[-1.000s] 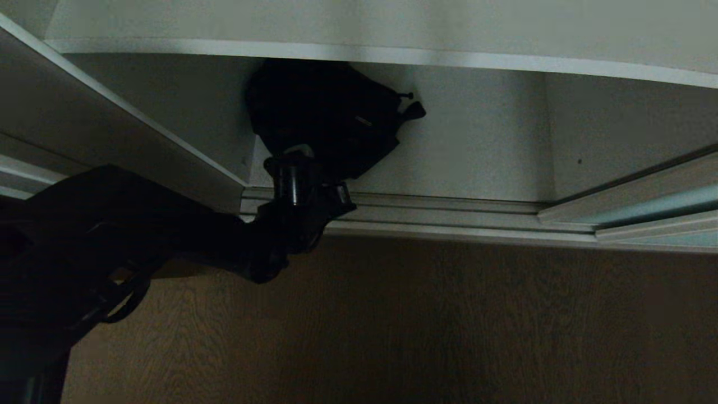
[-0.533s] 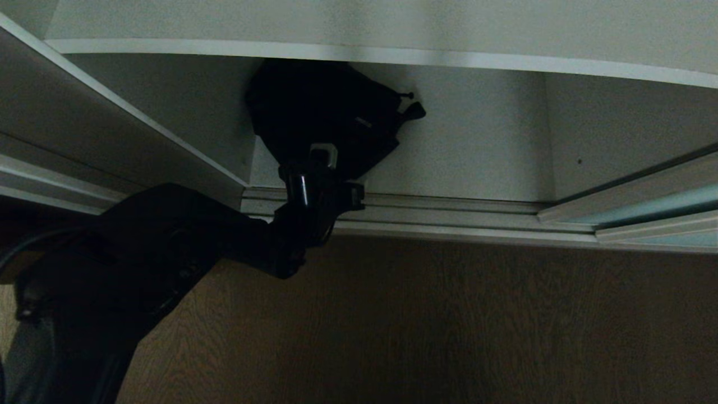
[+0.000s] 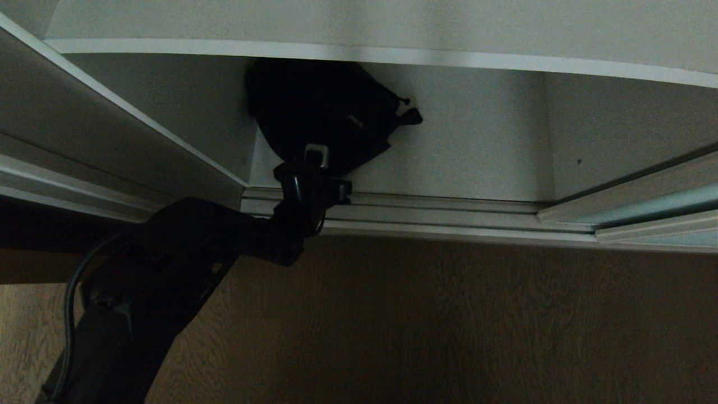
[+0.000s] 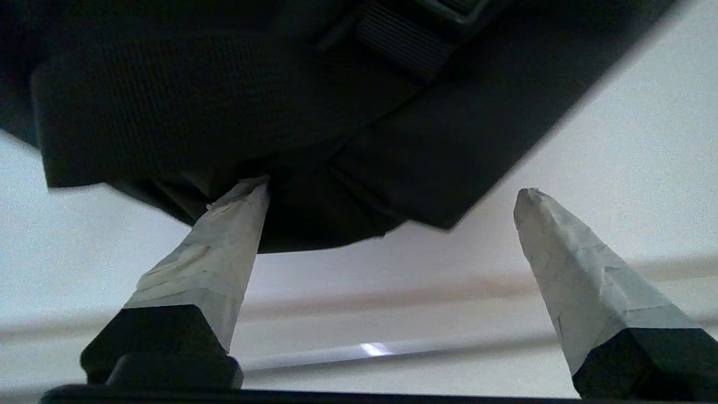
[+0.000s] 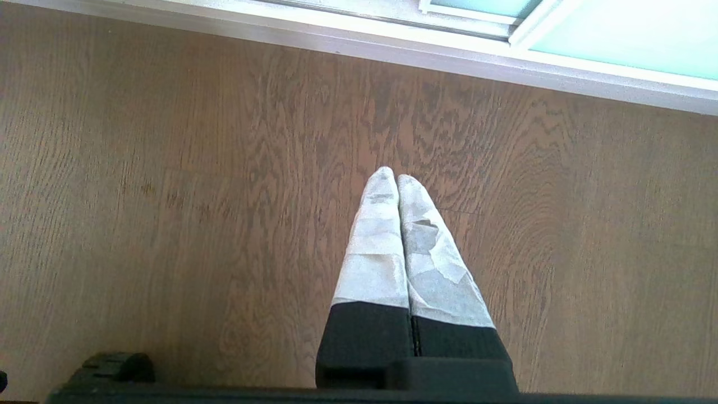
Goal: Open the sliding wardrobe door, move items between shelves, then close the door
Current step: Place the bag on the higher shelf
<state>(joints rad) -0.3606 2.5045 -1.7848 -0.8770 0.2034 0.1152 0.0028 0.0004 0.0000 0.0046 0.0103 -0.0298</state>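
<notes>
At black bag (image 4: 336, 112), left hand (image 4: 392, 193) wide open

- Bottom board of the wardrobe (image 3: 477, 163): pale, smooth white-grey surface; it carries a black bag (image 3: 325, 112), which lies toward the board's left side, under the shelf (image 3: 392, 55) above.
- Ridged silver floor track (image 3: 449, 216): runs along the board's front edge.
- Wooden floor (image 3: 449, 325): brown grained boards in front of the track.
</notes>
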